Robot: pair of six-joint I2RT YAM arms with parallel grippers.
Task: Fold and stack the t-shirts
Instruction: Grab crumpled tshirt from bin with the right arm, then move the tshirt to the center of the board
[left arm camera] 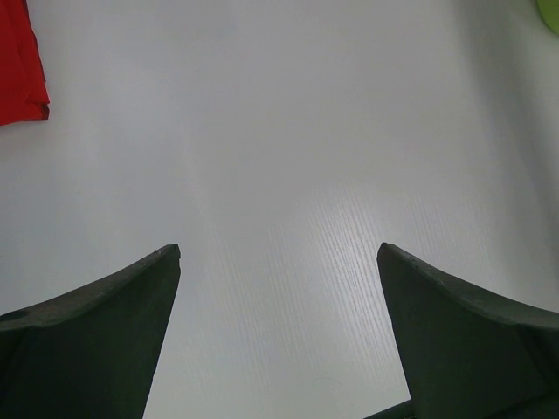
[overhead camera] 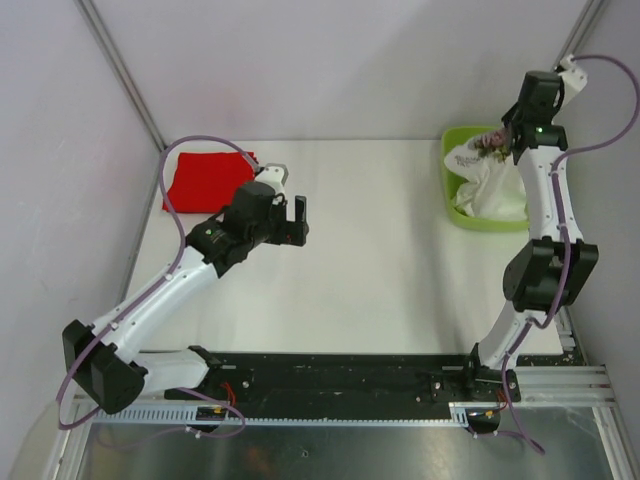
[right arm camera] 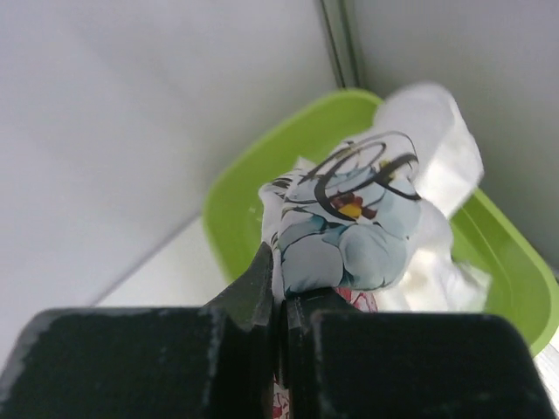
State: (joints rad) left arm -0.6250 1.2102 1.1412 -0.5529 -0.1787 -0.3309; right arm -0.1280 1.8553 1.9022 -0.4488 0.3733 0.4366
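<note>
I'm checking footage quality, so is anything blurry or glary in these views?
Top external: sharp, evenly lit, red t-shirt oversaturated. Left wrist: faint sheen on the table, fingers dark. Right wrist: white t-shirt print clear, plain folds washed out.

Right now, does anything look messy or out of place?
Only the white printed t-shirt: it sits crumpled in the green tray, a bunch pinched by the right gripper, its jaws shut. The red t-shirt lies flat.
</note>
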